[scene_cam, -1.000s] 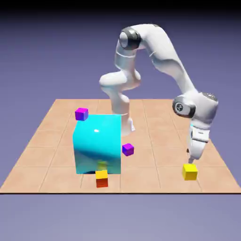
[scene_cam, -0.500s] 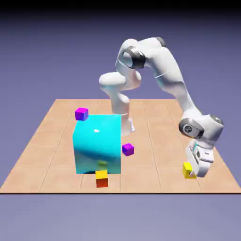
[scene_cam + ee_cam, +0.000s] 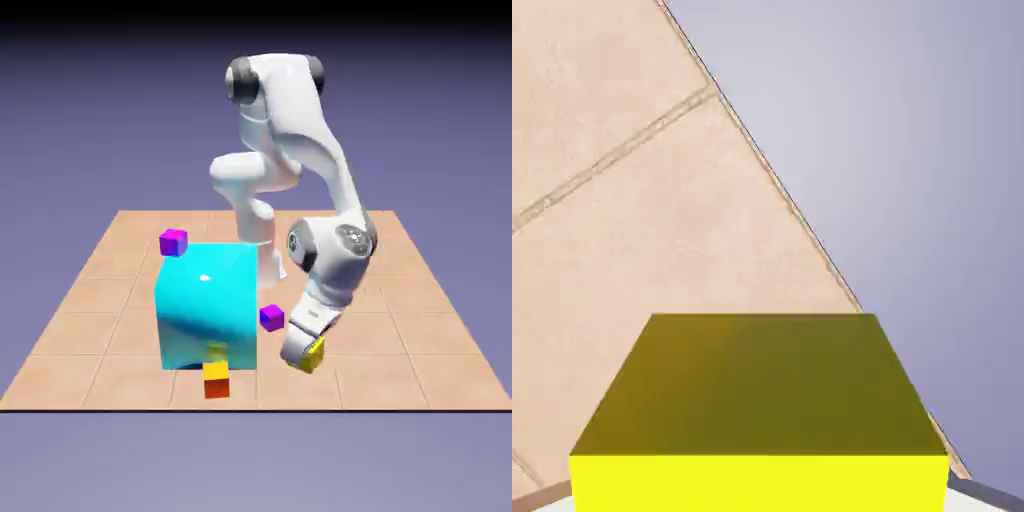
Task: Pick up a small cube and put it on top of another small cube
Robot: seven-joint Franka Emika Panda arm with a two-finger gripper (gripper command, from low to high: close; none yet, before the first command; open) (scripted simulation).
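Small bright-yellow cube (image 3: 312, 354) is the thing of the task, and it is described last, because the order goes from large to small.

A tiled table (image 3: 120, 300) is seen under everything. The white arm (image 3: 300, 140) is bent down to the near side of it, and the gripper (image 3: 303, 352) is tilted. A big cyan block (image 3: 207, 305) is placed near the middle of the table. Just before it a yellow-topped orange-red cube (image 3: 216, 380) is found, beside its right face a purple cube (image 3: 271, 318), and on top of it, at its far left corner, a second purple cube (image 3: 173, 242).

The small bright-yellow cube is pinched between the fingers. In the exterior view it is seen at the fingertips and it seems to be raised a little from the table, to the right of the yellow-topped cube. In the hand view it fills the lower part of the picture (image 3: 759, 415), and the fingertips are mostly hidden by it.

The picking is judged to be done. The carrying to another small cube and the setting on top are left; which cube is meant cannot be told.

No brand, label or writing is seen anywhere.
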